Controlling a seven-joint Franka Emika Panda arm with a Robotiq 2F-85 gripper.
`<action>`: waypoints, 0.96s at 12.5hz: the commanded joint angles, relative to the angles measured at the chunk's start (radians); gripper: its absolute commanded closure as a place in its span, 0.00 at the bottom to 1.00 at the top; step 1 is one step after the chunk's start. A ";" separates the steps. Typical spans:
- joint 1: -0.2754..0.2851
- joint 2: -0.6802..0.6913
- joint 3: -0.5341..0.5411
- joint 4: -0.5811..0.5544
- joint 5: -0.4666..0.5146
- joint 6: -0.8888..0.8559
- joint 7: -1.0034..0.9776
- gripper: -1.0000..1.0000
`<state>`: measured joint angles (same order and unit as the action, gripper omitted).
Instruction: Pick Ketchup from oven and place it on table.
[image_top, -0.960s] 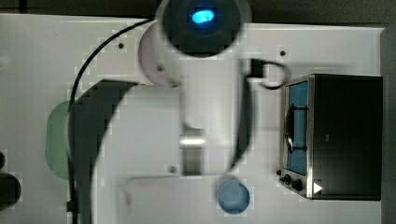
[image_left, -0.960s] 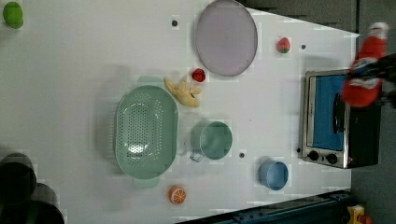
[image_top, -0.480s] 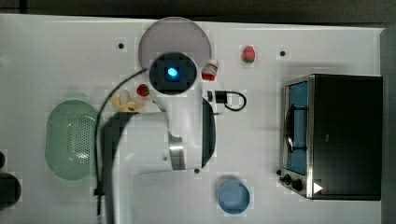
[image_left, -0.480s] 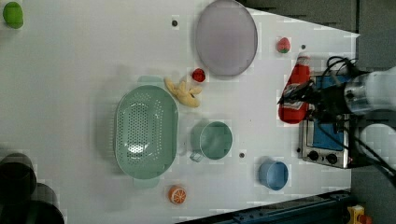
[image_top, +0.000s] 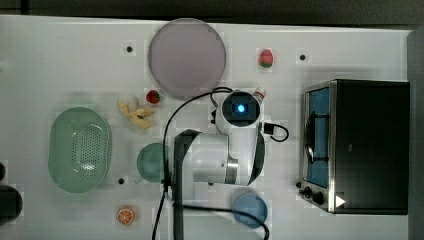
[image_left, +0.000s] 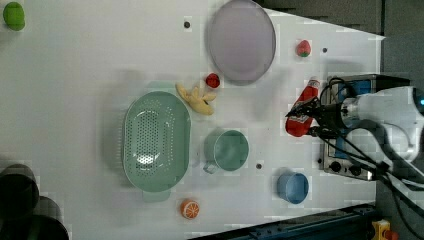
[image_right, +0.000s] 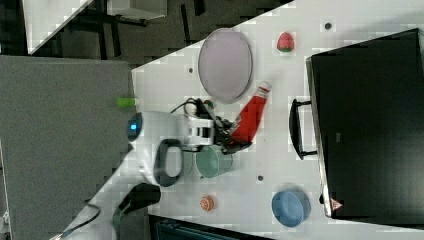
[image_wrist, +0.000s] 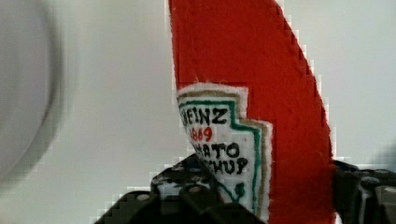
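The ketchup (image_left: 301, 114) is a slim red bottle with a white cap and a white label (image_wrist: 223, 149). My gripper (image_left: 303, 121) is shut on its lower body, one black finger on each side. The bottle (image_right: 248, 116) is tilted, its cap pointing towards the purple plate's side, over the white table (image_top: 50, 60). In the top view my wrist covers it except for the cap (image_top: 259, 93). The black oven (image_top: 370, 145) with its blue glass door stands at the top view's right, apart from the bottle. Whether the bottle touches the table I cannot tell.
A purple plate (image_top: 186, 57) lies just beyond the bottle. A green cup (image_top: 151, 162), a green colander (image_top: 79, 149) and a blue bowl (image_top: 250, 209) stand around my arm. A strawberry (image_top: 153, 96), yellow banana pieces (image_top: 135, 114), an orange half (image_top: 125, 216) and a small red fruit (image_top: 266, 58) are scattered.
My arm has carried the ketchup away from the oven, out over the table towards the plate and cup, and the wrist has come lower.
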<state>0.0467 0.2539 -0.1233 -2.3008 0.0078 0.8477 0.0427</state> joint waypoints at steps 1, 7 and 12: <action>0.006 0.026 0.042 -0.037 0.006 0.112 0.005 0.35; 0.007 0.038 0.045 -0.065 0.006 0.191 0.008 0.00; 0.005 -0.170 0.042 0.009 0.006 0.009 0.010 0.00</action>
<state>0.0679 0.1425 -0.0757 -2.3496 0.0157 0.8765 0.0461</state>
